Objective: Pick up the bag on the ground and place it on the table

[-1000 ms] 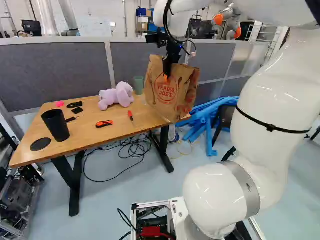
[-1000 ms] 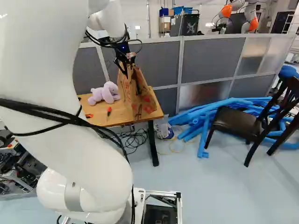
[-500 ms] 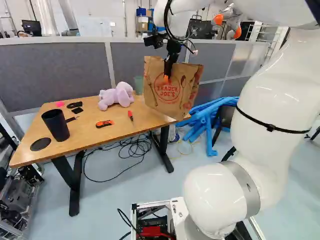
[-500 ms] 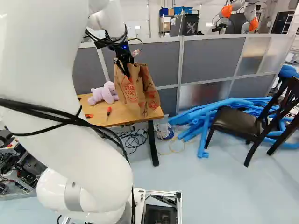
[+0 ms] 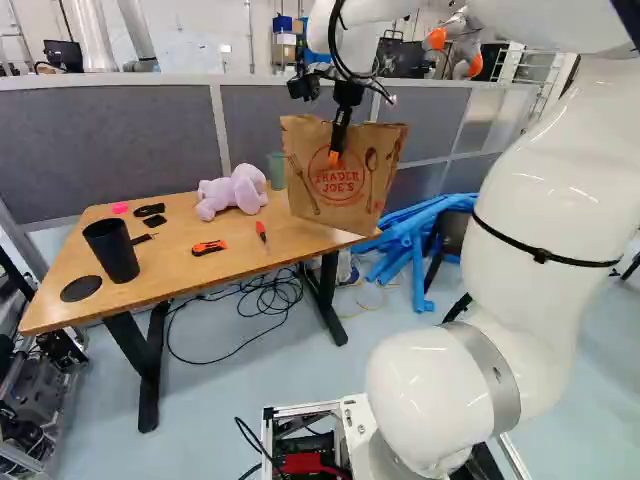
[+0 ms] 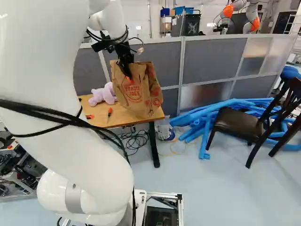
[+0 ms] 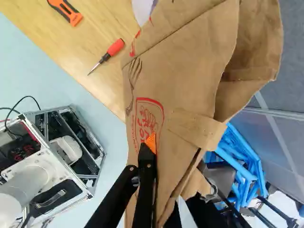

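Note:
At the top of the left base view my gripper (image 5: 336,155) points down, shut on the upper part of the brown paper bag (image 5: 350,200). The bag is upright, its printed broad face toward the base, at the right end of the wooden table (image 5: 170,275). Whether its bottom touches the tabletop I cannot tell. In the wrist view an orange-padded fingertip of the gripper (image 7: 151,142) lies against the bag's printed side; the other finger is largely hidden by the paper. The bag's open top and folded handle strip show beside the fingers.
On the table are a purple plush toy (image 5: 232,192), a black cup (image 5: 112,250), an orange cutter (image 5: 208,247), a screwdriver (image 5: 261,231) and a green cup (image 5: 277,170). Beyond stand grey partitions (image 6: 216,56), blue tubes (image 6: 207,123), a chair (image 6: 237,123) and another robot (image 6: 254,19).
The bag has turned with my gripper, so its printed face shows more squarely in the left base view. It has not shifted toward the plush toy. The base has not moved.

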Robot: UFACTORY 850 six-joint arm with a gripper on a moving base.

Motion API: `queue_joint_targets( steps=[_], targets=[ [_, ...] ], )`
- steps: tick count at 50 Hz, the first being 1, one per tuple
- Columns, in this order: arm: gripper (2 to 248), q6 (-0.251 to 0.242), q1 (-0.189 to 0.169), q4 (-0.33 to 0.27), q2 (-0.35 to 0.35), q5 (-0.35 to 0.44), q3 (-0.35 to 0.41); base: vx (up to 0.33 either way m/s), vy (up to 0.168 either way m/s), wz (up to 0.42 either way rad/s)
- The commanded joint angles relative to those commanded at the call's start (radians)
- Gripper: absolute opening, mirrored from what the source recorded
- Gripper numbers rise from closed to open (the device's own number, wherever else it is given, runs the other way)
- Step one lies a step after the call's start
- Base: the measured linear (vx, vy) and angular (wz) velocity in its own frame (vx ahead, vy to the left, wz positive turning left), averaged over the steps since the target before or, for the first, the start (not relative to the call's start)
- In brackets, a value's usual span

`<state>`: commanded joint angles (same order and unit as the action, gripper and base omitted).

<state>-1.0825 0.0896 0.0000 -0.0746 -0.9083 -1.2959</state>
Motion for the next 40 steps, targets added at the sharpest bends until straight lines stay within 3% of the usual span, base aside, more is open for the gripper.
queue_joint_targets(
  steps=[40],
  targets=[
    [21, -0.420, 0.000, 0.000, 0.000, 0.000, 0.000, 0.000, 0.000, 0.000]
  ],
)
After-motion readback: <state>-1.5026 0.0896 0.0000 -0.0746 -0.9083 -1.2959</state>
